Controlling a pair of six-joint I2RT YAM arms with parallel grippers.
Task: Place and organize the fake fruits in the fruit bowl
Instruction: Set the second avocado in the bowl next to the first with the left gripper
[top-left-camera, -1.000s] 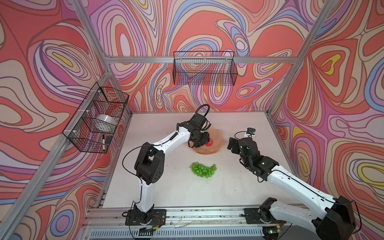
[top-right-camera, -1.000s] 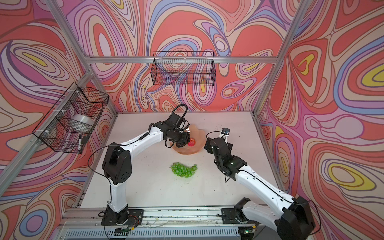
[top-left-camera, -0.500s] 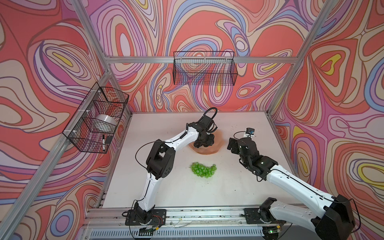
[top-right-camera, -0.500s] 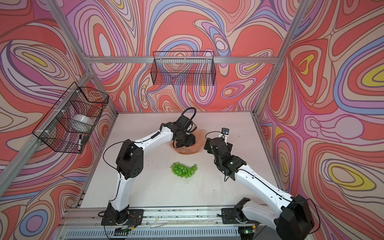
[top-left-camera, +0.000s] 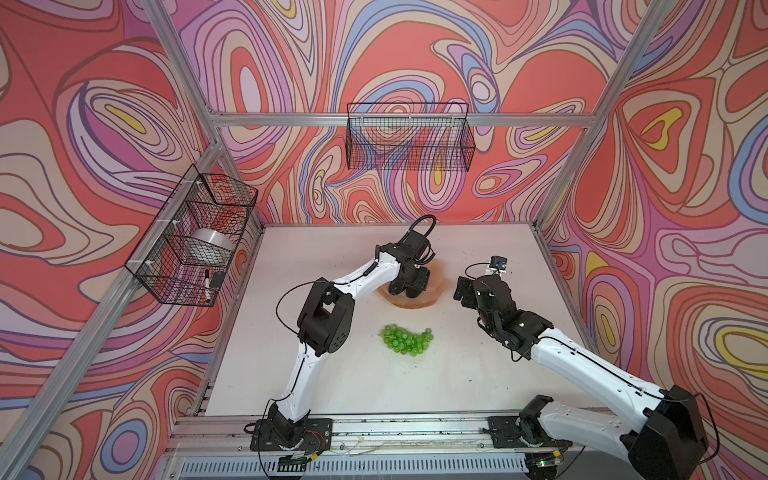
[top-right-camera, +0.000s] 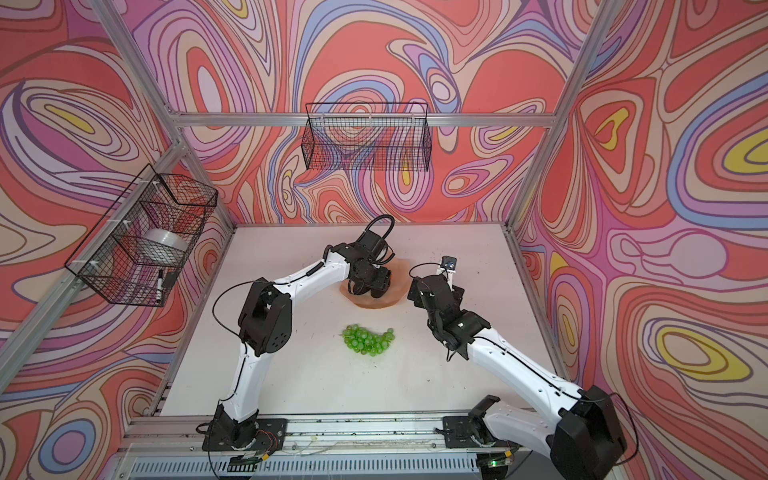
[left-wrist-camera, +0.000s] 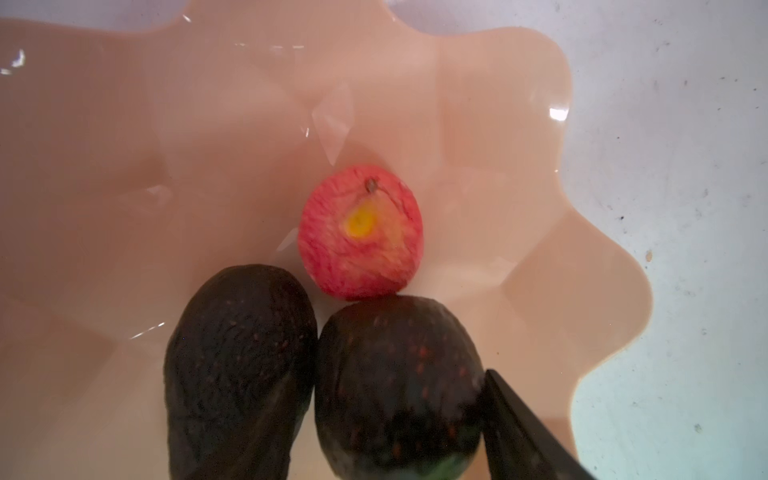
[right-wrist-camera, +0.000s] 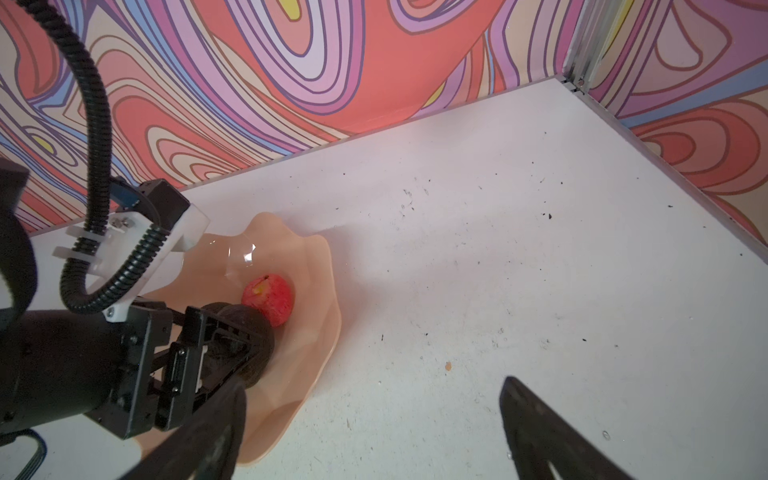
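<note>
Three of the four fruits lie in the peach fruit bowl (left-wrist-camera: 124, 166): the red apple (left-wrist-camera: 360, 232), one avocado (left-wrist-camera: 239, 365) and, pressed against it, a second avocado (left-wrist-camera: 395, 382) that touches the apple; the left gripper (top-left-camera: 406, 291) is low in the bowl around that second avocado, one finger (left-wrist-camera: 523, 436) just beside it, but I cannot tell whether it clamps or only flanks it; the right gripper (right-wrist-camera: 374, 432) hangs beside the bowl, spread wide and empty; what is left, I judge, is the green grapes (top-left-camera: 408, 340), lying on the white table (top-left-camera: 332, 382) near the bowl
</note>
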